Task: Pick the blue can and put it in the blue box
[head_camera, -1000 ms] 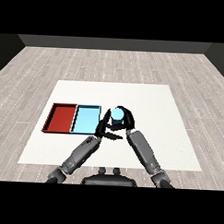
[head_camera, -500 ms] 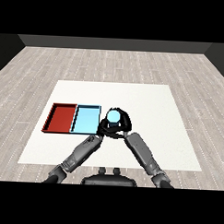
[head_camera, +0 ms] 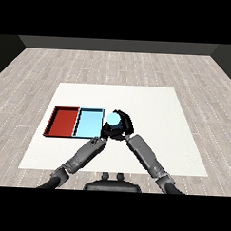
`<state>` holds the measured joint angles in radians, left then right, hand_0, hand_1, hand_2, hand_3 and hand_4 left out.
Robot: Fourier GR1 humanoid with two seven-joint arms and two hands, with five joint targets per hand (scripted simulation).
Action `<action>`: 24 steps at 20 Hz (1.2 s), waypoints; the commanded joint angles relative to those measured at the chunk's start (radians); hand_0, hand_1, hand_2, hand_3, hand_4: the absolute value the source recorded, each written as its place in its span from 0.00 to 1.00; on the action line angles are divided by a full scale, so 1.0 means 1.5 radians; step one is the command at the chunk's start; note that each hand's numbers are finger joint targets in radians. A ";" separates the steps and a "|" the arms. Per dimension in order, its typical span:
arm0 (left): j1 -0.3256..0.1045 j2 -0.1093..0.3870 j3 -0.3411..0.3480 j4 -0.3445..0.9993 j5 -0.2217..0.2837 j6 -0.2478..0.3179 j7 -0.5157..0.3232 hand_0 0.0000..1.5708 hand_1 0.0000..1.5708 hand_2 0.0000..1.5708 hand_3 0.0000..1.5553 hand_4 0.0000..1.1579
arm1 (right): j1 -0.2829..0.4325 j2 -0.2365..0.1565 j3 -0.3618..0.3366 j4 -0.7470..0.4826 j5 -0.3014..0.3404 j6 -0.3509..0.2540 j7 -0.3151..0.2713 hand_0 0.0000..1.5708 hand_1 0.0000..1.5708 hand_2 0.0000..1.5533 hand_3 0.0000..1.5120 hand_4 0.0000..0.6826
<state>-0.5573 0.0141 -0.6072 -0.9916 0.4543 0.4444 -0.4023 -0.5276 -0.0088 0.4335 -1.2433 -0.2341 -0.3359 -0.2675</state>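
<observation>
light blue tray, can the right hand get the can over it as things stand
Probably yes. The black right hand is curled round the light blue cylindrical can, right beside the light blue tray's right edge, and nothing stands between them. The left hand sits close below the can but not across the path.

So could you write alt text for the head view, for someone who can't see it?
A robot's right hand curls its fingers round a light blue can just right of a light blue tray, which lies beside a red tray on a white table. Its left hand sits close below the can, fingers hard to make out.
</observation>
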 commanded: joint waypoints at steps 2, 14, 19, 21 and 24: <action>0.007 -0.009 -0.012 0.006 -0.008 -0.010 -0.015 0.00 0.00 0.00 0.00 0.00 | 0.028 0.006 0.053 -0.059 -0.010 -0.041 0.019 0.92 0.92 0.93 0.89 0.73; -0.065 -0.009 -0.031 0.088 0.067 0.109 0.013 1.00 1.00 1.00 0.95 0.98 | -0.017 0.005 0.062 -0.042 -0.025 -0.039 0.031 0.91 0.91 0.94 0.91 0.78; -0.044 -0.008 -0.047 0.038 0.039 0.157 0.043 1.00 1.00 0.99 0.94 0.98 | 0.001 0.005 0.038 0.030 -0.044 -0.009 -0.041 0.91 0.91 0.94 0.91 0.78; -0.010 -0.008 -0.032 -0.009 -0.004 0.150 0.062 1.00 1.00 0.99 0.95 0.99 | 0.025 0.005 0.053 0.000 -0.035 -0.012 -0.046 0.91 0.91 0.94 0.91 0.77; -0.063 -0.009 -0.024 0.054 0.038 0.154 0.031 1.00 1.00 0.99 0.94 0.99 | 0.002 0.005 0.020 -0.012 -0.036 -0.008 -0.014 0.85 0.85 0.90 0.86 0.73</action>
<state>-0.5840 0.0215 -0.6562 -0.9410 0.4867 0.6406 -0.3755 -0.5186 -0.0165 0.4775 -1.2552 -0.2732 -0.3591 -0.3005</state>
